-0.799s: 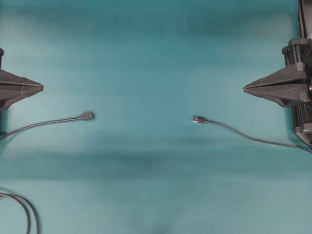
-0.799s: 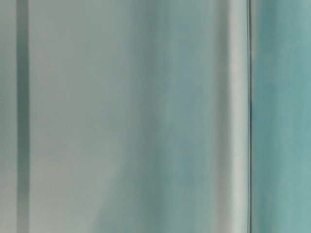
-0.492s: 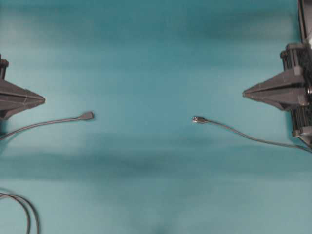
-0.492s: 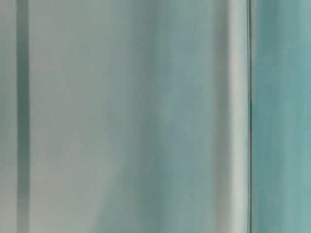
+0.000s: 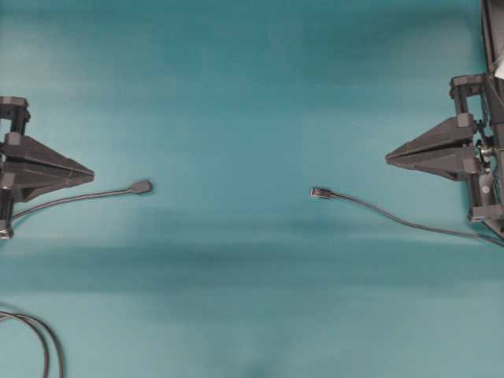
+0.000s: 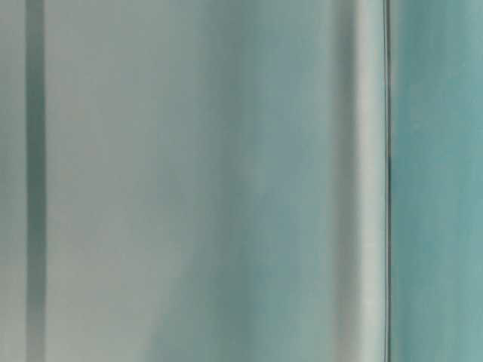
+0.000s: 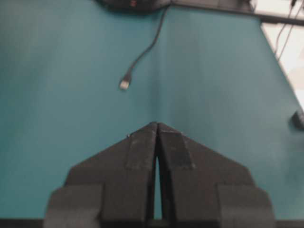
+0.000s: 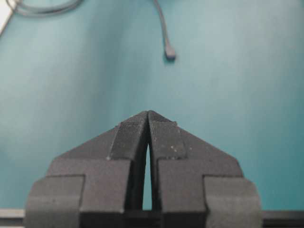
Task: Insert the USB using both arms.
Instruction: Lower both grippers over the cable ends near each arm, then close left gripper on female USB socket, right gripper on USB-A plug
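The USB [image 5: 319,192], a small silver-tipped plug on a thin grey cable, lies on the teal table right of centre; the left wrist view shows the USB [image 7: 124,84] far ahead. The dark grey socket end [image 5: 141,187] of the other cable lies left of centre, and the right wrist view shows that socket end [image 8: 169,54] lying ahead. My left gripper [image 5: 91,172] is shut at the left edge, its tip a little above and left of the socket end. My right gripper [image 5: 387,157] is shut at the right edge, up and right of the USB. Neither holds anything.
A loop of grey cable [image 5: 39,340] lies at the bottom left corner. The USB's cable [image 5: 417,227] runs off toward the right arm's base. The table-level view shows only a blurred pale and teal surface.
Both grippers have come further into view: the left one moved right toward the socket end, the right one moved slightly left. Both cable ends lie where they were.
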Available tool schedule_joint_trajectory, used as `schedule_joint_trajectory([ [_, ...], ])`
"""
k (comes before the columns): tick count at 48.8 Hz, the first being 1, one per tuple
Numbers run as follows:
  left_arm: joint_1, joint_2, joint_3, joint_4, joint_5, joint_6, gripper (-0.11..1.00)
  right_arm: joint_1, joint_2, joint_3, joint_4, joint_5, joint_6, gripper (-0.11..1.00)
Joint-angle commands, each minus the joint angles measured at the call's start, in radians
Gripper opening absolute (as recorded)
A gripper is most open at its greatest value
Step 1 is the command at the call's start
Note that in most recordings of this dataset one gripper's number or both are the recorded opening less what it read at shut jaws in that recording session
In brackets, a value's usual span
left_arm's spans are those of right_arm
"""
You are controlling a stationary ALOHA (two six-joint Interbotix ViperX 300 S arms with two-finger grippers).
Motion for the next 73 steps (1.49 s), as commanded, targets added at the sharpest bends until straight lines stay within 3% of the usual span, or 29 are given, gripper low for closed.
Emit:
schedule_joint_trajectory([
  [1, 0.011, 0.017, -0.031, 0.0, 0.011, -0.009, 0.08, -0.003, 0.026, -0.038, -0.002, 0.011, 0.005, 0.0],
  [6, 0.014, 0.026, -0.035, -0.002, 0.018, -0.011, 0.16, -0.003, 0.061, -0.043, -0.002, 0.012, 0.023, 0.0],
  [17, 0.014, 0.043, -0.04, 0.0, 0.06, -0.012, 0.46, -0.003, 0.155, -0.054, -0.002, 0.018, 0.086, 0.01],
  [30, 0.014, 0.121, -0.075, 0.0, 0.192, -0.012, 0.5, -0.003, 0.259, -0.086, -0.002, 0.048, 0.094, 0.04],
  [33, 0.014, 0.137, -0.077, 0.0, 0.21, -0.012, 0.5, -0.003, 0.287, -0.094, -0.002, 0.064, 0.097, 0.09],
  [43, 0.015, 0.179, -0.075, 0.0, 0.245, -0.014, 0.56, -0.003, 0.364, -0.126, -0.002, 0.095, 0.1, 0.49],
  [47, 0.015, 0.206, -0.075, -0.002, 0.247, -0.014, 0.61, -0.003, 0.402, -0.132, -0.002, 0.095, 0.1, 0.58],
  [57, 0.015, 0.285, -0.075, 0.0, 0.239, -0.012, 0.77, -0.003, 0.509, -0.146, -0.002, 0.094, 0.101, 0.54],
  [73, 0.015, 0.428, -0.072, 0.0, 0.189, -0.014, 0.84, -0.003, 0.709, -0.201, -0.002, 0.097, 0.103, 0.54],
])
